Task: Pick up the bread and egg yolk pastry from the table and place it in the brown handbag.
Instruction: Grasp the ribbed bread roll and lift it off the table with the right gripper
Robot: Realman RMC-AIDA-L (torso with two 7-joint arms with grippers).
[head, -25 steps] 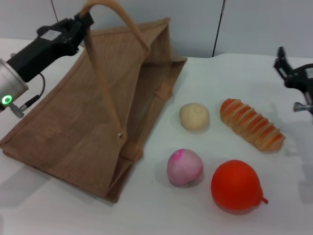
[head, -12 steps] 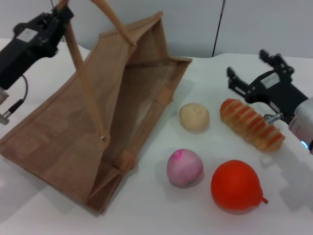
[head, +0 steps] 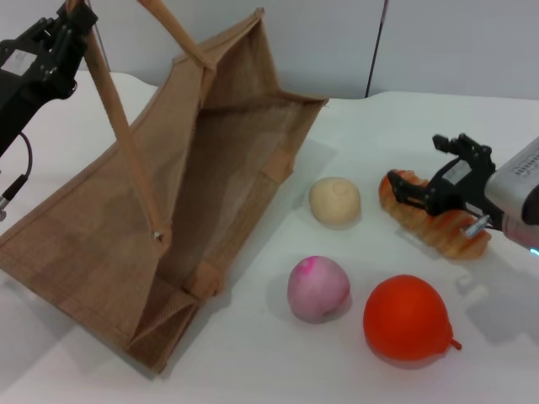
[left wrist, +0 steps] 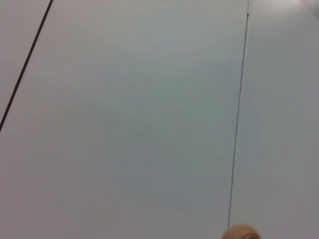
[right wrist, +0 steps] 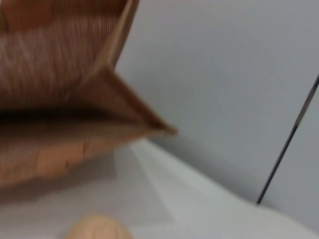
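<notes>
The brown handbag lies on the table's left with its mouth held open towards the foods. My left gripper is shut on one strap handle and holds it high at the top left; a bit of the strap shows in the left wrist view. The striped bread lies at the right. My right gripper is open, low over the bread's left end, with one finger over it and the other behind it. The egg yolk pastry sits between bag and bread. The right wrist view shows the pastry and the bag.
A pink-topped pale ball and an orange-red round fruit lie in front of the pastry and bread. The white table meets a grey wall behind.
My left gripper has pulled the handle up and to the left, opening the bag wider. My right gripper has come in from the right edge and dropped towards the bread.
</notes>
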